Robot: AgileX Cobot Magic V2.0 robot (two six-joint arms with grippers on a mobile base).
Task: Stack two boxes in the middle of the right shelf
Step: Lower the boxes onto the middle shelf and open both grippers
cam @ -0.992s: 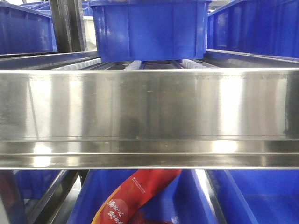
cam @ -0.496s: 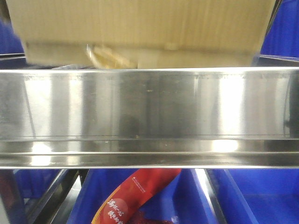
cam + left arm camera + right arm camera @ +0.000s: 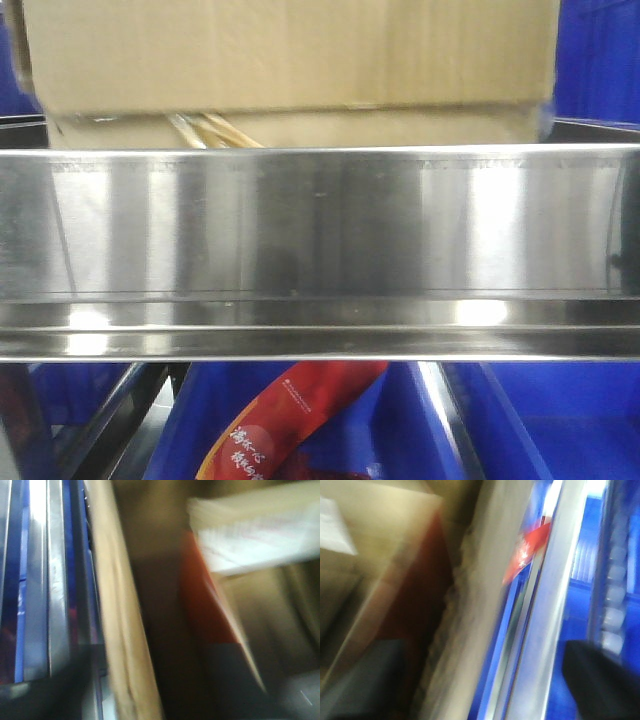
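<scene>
Although only its lower part shows, one open plain brown corrugated cardboard box sits just above the shelf's front rail: the tall wide front stands above the paler underside, whose yellowish tape peels. Below it runs the shiny stainless-steel shelf level with its broad reflective rail, and under that a red printed packet lies in a blue plastic bin. Both wrist views are smeared by motion; they show cardboard edges beside steel rails, and dark, blurred fingers, but I cannot tell whether they are spread or pinching. The box appears not fully settled; a hasty release could let it catch the rail and tip. Half a second ago the box was blurred and skewed; a second ago only a blue bin stood there.
</scene>
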